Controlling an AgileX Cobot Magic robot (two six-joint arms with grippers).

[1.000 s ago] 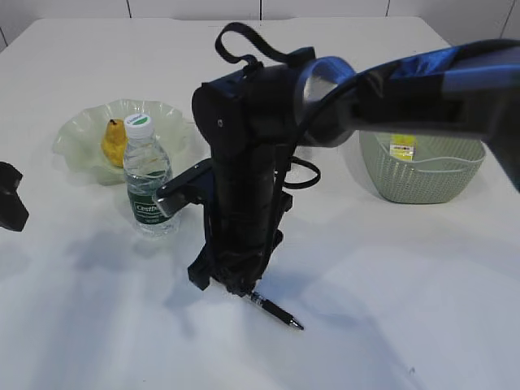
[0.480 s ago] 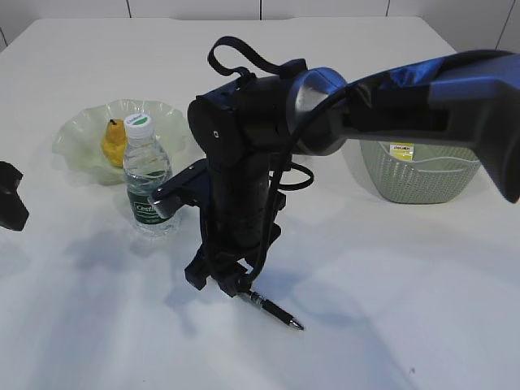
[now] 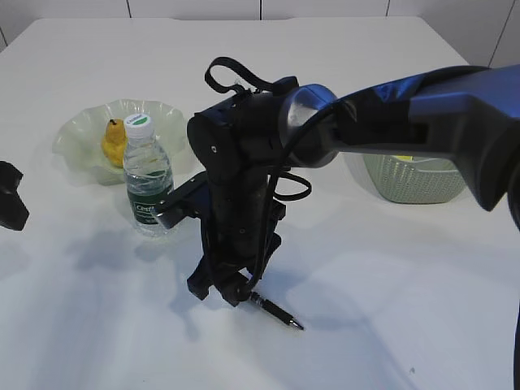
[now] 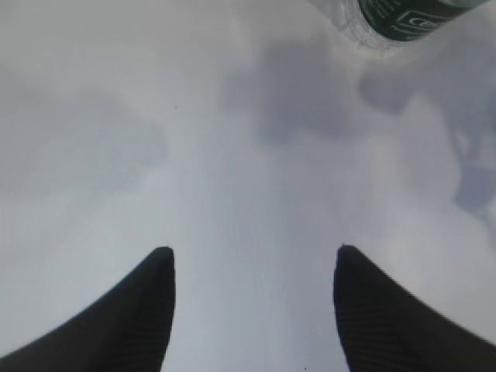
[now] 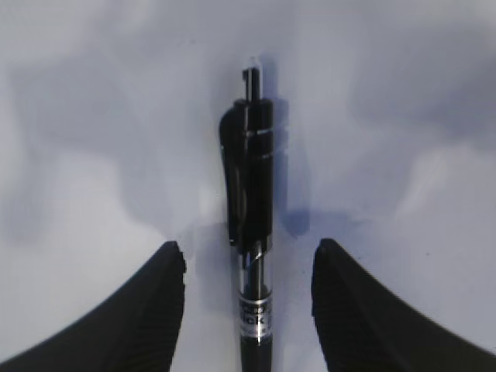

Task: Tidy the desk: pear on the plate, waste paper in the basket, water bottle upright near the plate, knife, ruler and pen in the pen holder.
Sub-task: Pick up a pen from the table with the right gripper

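The right claw (image 5: 248, 267) points down at the white table (image 3: 406, 284), its jaws spread, with the black pen (image 5: 252, 232) lying flat between them, unpinched. Just behind and to its left stands the upright water bottle (image 3: 148, 177), beyond that the green plate (image 3: 85, 134) holding the pear (image 3: 114, 140). The basket (image 3: 414, 179) sits well to its right. Nothing blocks the pen. Compared with a second ago, the arm sits lower and the jaws stand wider. The left claw (image 4: 252, 310) hovers spread over bare table.

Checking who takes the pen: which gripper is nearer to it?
Right. The right gripper is open astride the pen on the table. The left gripper hangs open over bare table, with only the water bottle ahead.
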